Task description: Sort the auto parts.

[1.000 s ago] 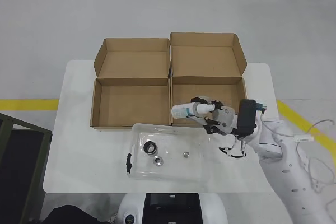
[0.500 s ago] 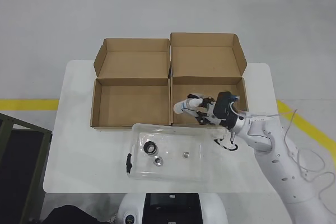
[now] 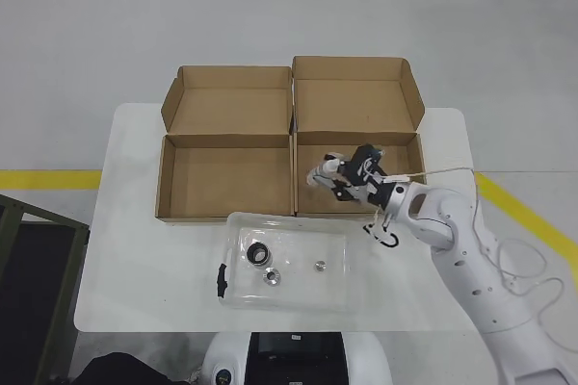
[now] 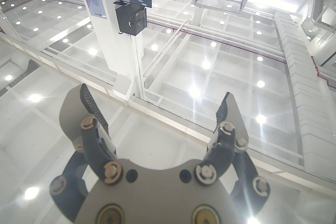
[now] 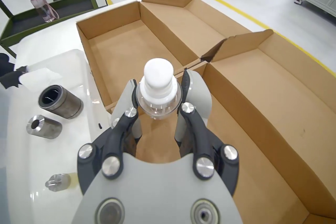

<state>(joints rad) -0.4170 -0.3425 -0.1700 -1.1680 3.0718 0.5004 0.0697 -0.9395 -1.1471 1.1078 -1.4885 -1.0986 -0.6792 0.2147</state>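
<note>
Over the last second the right hand (image 5: 158, 88) has swung off the tray (image 3: 233, 231) edge and now hangs over the right box (image 3: 405, 159), close to the wall it shares with the left box (image 3: 222, 183). I judge the drop-off is next. It is clenched on the bottle (image 5: 158, 70), held above the box floor: clear rounded body, white cap, roughly upright. Three metal parts (image 3: 271, 277) lie in the tray. The left hand (image 4: 156, 92) is released and holds nothing.
</note>
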